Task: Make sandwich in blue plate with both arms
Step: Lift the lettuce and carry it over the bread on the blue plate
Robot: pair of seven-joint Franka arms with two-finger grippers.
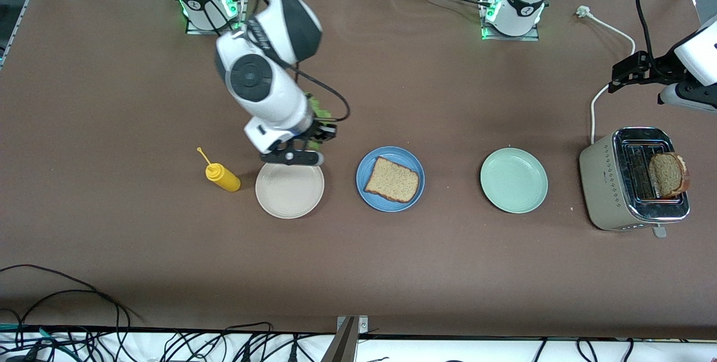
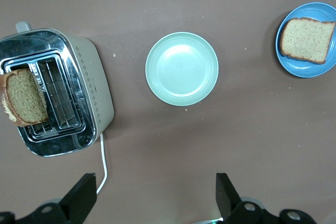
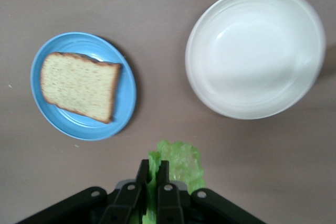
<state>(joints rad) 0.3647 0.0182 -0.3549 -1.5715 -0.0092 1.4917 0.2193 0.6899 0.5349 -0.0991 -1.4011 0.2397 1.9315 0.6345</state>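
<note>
Blue plate (image 1: pixel 415 169) is set near the middle of the table, with one slice of brown bread (image 1: pixel 392 180) lying flat on it. No second slice or leaf is stacked on it yet. A second slice (image 1: pixel 667 174) is seen standing up out of a slot of the toaster (image 1: pixel 605 182) at the left arm's end of the table.

Lettuce leaf (image 3: pixel 176 163) is pinched between the pressed-together fingers of the right gripper (image 3: pixel 153 174), held up in the air. The green ruffle is seen sticking out past the fingertips in the right wrist view. The right gripper is held over bare table just beside the rim of the beige plate (image 1: pixel 289 205), between that plate and the blue plate. The beige plate is empty.

A yellow mustard bottle (image 1: pixel 222 176) is lying on its side beside the beige plate, toward the right arm's end.

A mint-green plate (image 1: pixel 513 180) is placed between the blue plate and the toaster, well apart from the right gripper.

The left gripper (image 2: pixel 155 195) is held high, its fingers spread wide with nothing between them, over bare table near the toaster and its white cord (image 1: pixel 595 104). The left arm is waiting.
</note>
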